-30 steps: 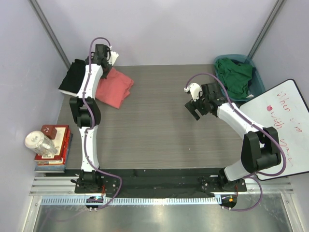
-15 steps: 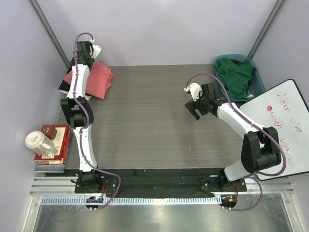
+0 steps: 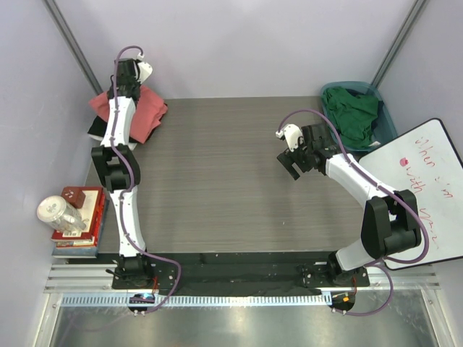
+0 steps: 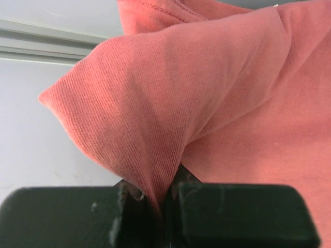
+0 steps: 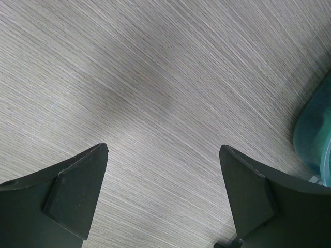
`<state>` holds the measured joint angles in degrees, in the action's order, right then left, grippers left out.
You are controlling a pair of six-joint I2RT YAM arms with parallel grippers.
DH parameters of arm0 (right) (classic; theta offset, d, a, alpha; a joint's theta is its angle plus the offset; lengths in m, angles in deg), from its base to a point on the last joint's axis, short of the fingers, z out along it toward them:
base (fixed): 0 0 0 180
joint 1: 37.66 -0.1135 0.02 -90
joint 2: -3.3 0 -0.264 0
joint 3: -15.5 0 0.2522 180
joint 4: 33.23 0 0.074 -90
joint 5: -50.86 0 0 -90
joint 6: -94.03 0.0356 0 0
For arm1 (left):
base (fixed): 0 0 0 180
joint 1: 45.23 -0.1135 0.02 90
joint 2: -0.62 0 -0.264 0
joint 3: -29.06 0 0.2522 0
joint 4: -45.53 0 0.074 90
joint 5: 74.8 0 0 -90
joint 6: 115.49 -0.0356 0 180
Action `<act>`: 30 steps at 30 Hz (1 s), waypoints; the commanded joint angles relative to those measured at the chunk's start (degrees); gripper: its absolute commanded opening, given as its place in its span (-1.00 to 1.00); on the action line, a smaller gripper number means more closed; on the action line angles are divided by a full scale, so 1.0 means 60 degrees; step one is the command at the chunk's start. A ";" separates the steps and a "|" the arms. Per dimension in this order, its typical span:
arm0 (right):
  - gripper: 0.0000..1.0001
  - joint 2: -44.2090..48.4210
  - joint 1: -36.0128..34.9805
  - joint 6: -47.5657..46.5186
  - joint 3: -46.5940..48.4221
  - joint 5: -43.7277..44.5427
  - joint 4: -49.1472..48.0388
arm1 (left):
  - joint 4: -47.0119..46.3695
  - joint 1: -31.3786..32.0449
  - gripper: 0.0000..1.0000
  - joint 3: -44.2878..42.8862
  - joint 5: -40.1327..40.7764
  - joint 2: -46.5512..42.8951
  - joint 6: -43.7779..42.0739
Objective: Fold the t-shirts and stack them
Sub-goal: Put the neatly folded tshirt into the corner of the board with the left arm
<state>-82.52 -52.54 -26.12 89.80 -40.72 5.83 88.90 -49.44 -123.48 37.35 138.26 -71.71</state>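
Top external: grey wood-grain desk (image 3: 231, 181), pale walls (image 3: 239, 43).
Coral-pink t-shirt (image 3: 150, 114): far-left corner, apparently over black t-shirt (image 3: 95, 130).
My left tool (image 4: 165, 199): pinching it.
My right tool (image 5: 163, 150): wide, empty.

The left gripper (image 4: 165, 209) is pinching a ridge of the coral-pink t-shirt (image 4: 217, 98), its two black fingers (image 4: 62, 217) pressing together on the cloth with no gap showing between them. From the pinch the fabric is rising and spreading above the gripper and off to its right in soft folds. Left of the gripper a pale wall (image 4: 31, 150) is showing, with a grey rail (image 4: 41, 41) running across it higher up.
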 commanded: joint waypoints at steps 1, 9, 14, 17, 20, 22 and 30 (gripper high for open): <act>0.89 0.0388 0.0018 -0.0102 0.0253 0.0059 -0.0203 | -0.1155 -0.0295 -0.99 0.0102 0.0482 -0.0368 -0.0368; 0.89 0.0344 0.0018 -0.0102 0.0297 0.0045 -0.0203 | -0.2514 -0.0427 -0.99 0.1303 0.1010 -0.0485 -0.0617; 0.89 0.0344 0.0018 -0.0043 0.0268 0.0030 -0.0203 | -0.3774 -0.0470 -1.00 0.1977 0.1449 -0.0309 -0.1216; 0.89 0.0387 0.0018 -0.0014 0.0195 0.0001 -0.0217 | -0.4391 -0.0514 -0.99 0.1993 0.1596 -0.0060 -0.1408; 0.89 0.0417 0.0018 0.0001 0.0121 -0.0014 -0.0188 | -0.4802 -0.0544 -1.00 0.1876 0.1567 0.0159 -0.1628; 0.89 0.0431 0.0018 0.0001 0.0136 -0.0014 -0.0174 | -0.4876 -0.0544 -1.00 0.1715 0.1581 0.0335 -0.1847; 0.89 0.0549 0.0018 0.0015 0.0077 0.0030 -0.0174 | -0.6543 -0.0631 0.01 0.2181 0.1990 0.0643 -0.2652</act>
<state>-82.43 -52.54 -26.08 89.80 -40.75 5.85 62.56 -51.89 -110.87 45.79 141.69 -83.42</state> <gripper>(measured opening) 0.945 0.340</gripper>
